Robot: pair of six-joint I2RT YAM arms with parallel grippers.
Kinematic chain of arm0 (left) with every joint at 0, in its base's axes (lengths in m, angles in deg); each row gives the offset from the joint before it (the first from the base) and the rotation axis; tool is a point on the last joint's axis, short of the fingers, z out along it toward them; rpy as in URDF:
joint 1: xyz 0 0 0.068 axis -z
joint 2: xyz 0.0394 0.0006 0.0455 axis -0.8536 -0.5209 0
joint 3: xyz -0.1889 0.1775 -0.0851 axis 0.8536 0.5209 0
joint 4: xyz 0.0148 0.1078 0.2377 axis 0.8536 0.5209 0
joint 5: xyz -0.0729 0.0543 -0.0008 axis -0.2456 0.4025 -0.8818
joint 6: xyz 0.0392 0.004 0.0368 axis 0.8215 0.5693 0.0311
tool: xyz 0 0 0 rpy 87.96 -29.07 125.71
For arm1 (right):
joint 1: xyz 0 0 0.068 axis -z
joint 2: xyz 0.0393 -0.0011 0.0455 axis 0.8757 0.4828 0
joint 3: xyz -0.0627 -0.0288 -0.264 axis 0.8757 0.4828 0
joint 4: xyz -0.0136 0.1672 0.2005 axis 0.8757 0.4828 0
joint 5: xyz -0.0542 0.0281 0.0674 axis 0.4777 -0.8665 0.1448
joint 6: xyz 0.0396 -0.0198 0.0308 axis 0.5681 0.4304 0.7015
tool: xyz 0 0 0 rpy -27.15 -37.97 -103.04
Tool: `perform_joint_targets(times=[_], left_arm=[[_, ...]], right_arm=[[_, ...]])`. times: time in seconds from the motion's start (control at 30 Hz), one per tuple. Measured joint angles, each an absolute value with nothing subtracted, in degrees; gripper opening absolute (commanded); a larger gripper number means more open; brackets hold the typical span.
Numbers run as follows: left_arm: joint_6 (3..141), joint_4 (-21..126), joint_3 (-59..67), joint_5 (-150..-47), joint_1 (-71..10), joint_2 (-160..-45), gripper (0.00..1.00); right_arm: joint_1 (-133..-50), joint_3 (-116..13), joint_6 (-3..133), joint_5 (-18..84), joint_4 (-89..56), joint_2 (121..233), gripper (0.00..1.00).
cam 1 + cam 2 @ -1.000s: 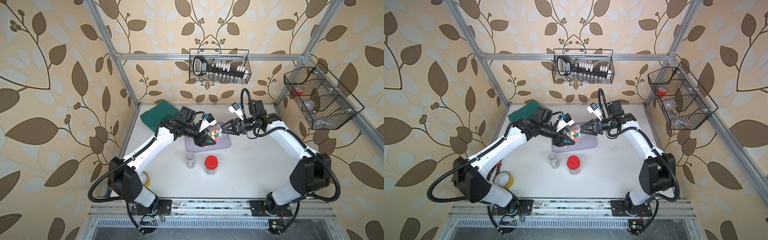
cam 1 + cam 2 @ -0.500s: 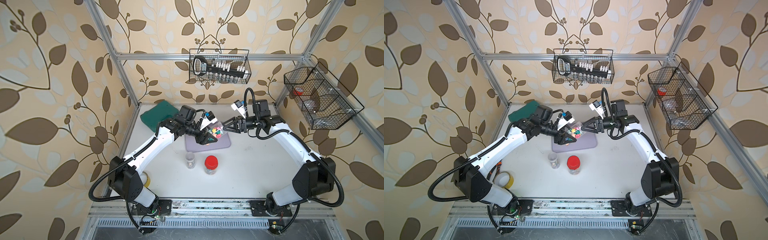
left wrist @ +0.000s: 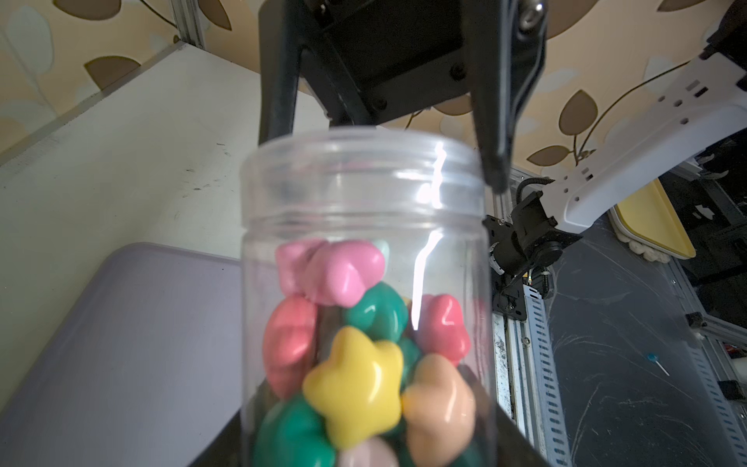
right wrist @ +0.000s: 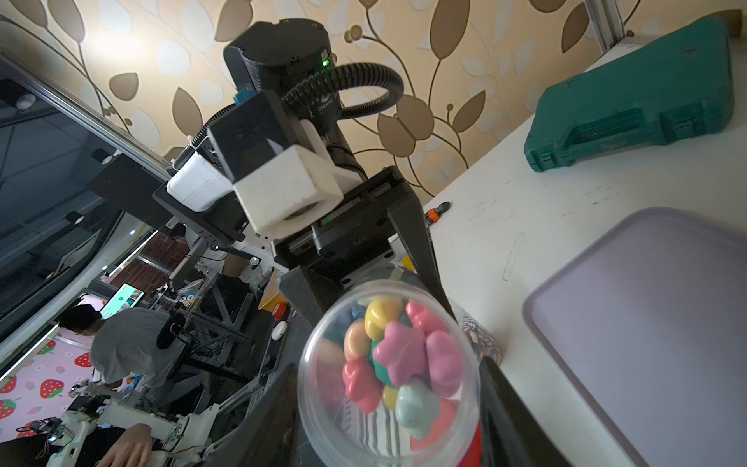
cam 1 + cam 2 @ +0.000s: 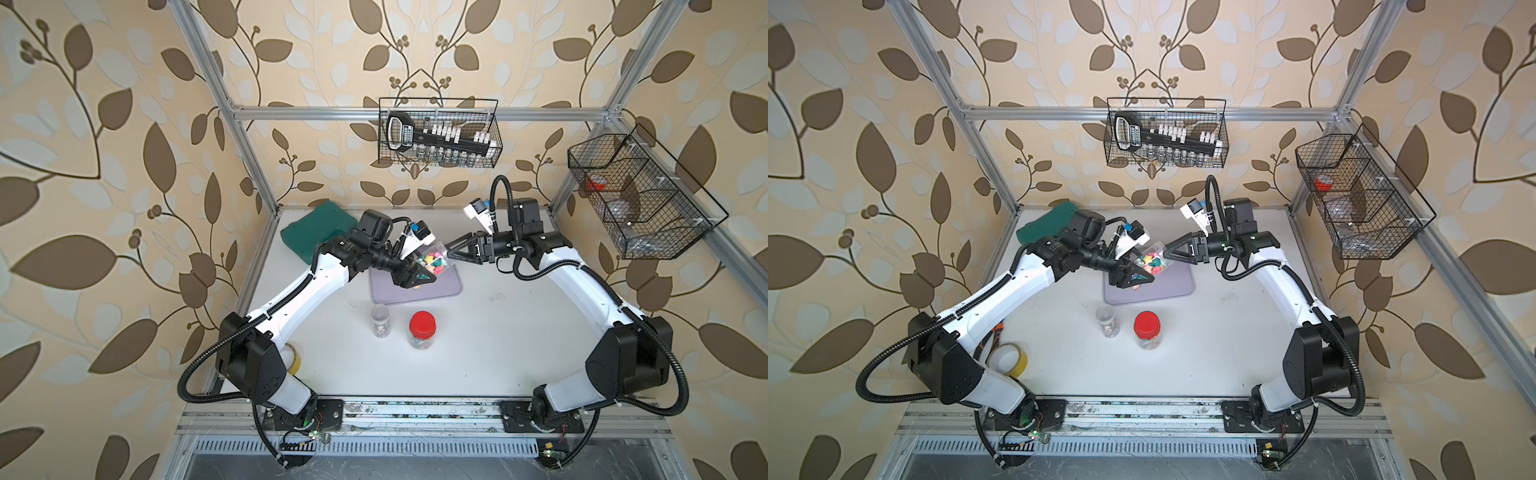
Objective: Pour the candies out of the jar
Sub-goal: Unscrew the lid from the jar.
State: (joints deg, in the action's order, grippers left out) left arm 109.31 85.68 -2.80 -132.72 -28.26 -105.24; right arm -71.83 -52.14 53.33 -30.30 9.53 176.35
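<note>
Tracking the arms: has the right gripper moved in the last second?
Yes, slightly: the right gripper has shifted away from the purple tray, toward the back wall.

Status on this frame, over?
Left gripper shut on jar, candies inside. Right gripper straddles jar top, grip unclear. Tray beneath; nothing else obstructing.
</note>
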Motion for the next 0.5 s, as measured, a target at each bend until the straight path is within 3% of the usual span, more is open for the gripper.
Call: perform_joint_targets(times=[0.27, 0.4, 0.5], left_arm=[[109.01, 85.66, -2.8, -132.72, -28.26, -105.24, 0.6], [108.85, 85.68, -2.8, -132.72, -28.26, -105.24, 0.6], [108.77, 85.85, -2.8, -132.68, -28.26, -105.24, 0.6]], right_arm=[[-71.81, -52.14, 55.06, -30.15, 9.36, 176.37, 0.38], [-71.81, -52.14, 55.74, -30.17, 9.34, 176.42, 0.48], [-71.81, -52.14, 55.98, -30.35, 9.49, 176.75, 0.63]])
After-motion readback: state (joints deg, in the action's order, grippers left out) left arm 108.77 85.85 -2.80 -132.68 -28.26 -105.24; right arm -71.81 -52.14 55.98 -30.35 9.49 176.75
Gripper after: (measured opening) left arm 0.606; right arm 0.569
